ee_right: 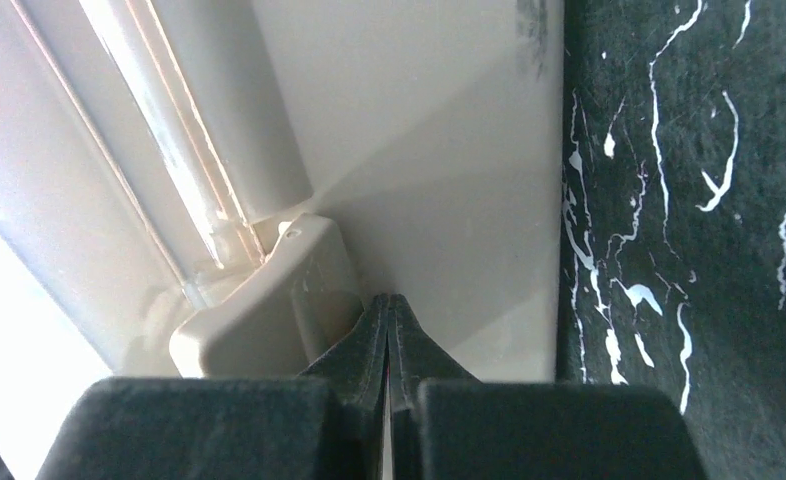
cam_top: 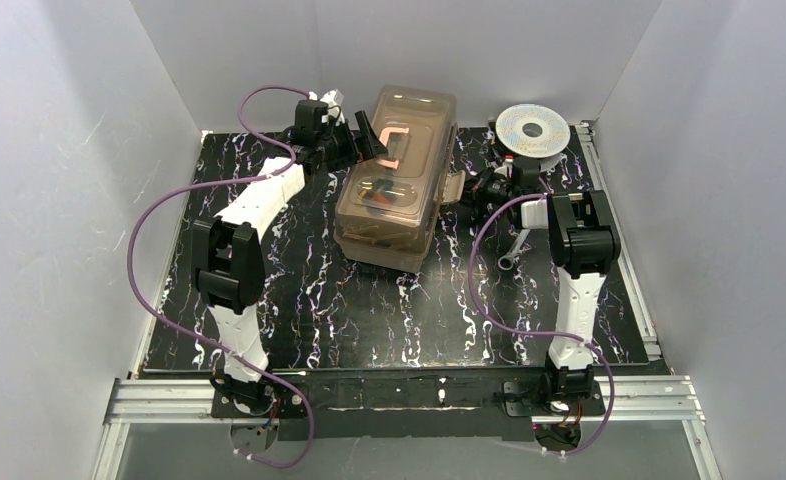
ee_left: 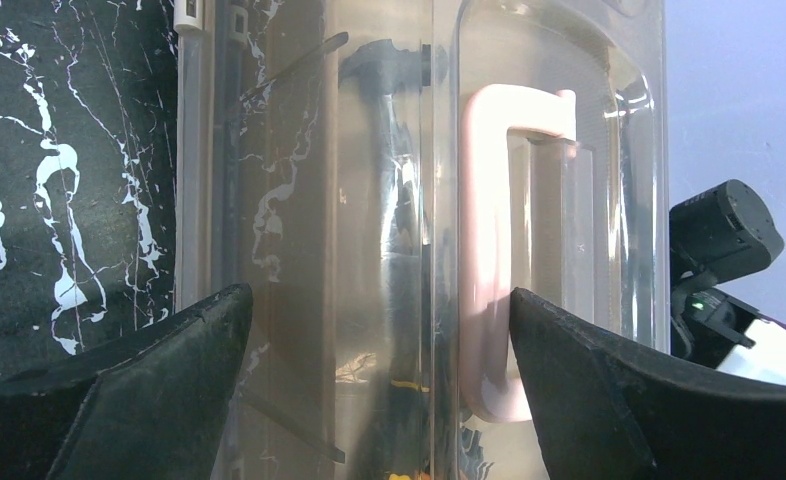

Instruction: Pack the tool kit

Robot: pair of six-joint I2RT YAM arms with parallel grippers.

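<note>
The tool kit's beige toolbox (cam_top: 394, 185) stands at the back middle of the mat with its translucent brown lid (ee_left: 369, 150) down. Dark tools (ee_left: 394, 200) show through the lid. The pink handle (cam_top: 394, 145) lies flat on top. My left gripper (cam_top: 357, 142) hangs open over the lid's left side; in the left wrist view its tips (ee_left: 379, 320) straddle the lid, and the right fingertip sits beside the handle (ee_left: 484, 250). My right gripper (ee_right: 387, 300) is shut with nothing in it, its tips against the box's right wall (ee_right: 439, 150) next to a beige latch (ee_right: 259, 310).
A round silver spool (cam_top: 532, 130) sits at the back right. A small silver tool (cam_top: 516, 248) lies on the black marbled mat (cam_top: 369, 310) beside the right arm. White walls close in the back and both sides.
</note>
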